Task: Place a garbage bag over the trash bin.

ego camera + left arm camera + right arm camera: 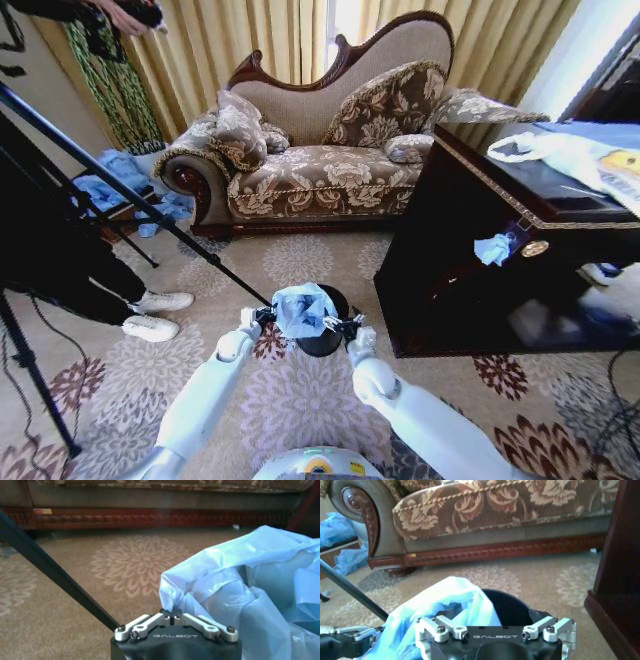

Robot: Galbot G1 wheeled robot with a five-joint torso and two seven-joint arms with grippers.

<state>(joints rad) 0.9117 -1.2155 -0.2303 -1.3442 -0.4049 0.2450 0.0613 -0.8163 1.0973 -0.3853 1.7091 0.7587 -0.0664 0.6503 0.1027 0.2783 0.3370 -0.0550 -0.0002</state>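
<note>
The trash bin (325,343) is a small black round bin standing on the patterned carpet just ahead of me. The pale-blue crinkly garbage bag (303,308) is bunched over its near-left rim and covers part of the opening. My left gripper (264,314) is at the bag's left side, and in the left wrist view it (171,614) is shut on the film of the bag (250,592). My right gripper (347,326) is at the bag's right edge. Its jaws stand spread in the right wrist view (495,628), above the bin (512,605), with the bag (445,600) draped by one finger.
A black tripod leg (150,205) slants down to the floor beside the left gripper. A dark wooden cabinet (480,250) stands close on the right. The sofa (330,150) lies beyond the bin. A person's white shoes (160,312) are on the carpet at left.
</note>
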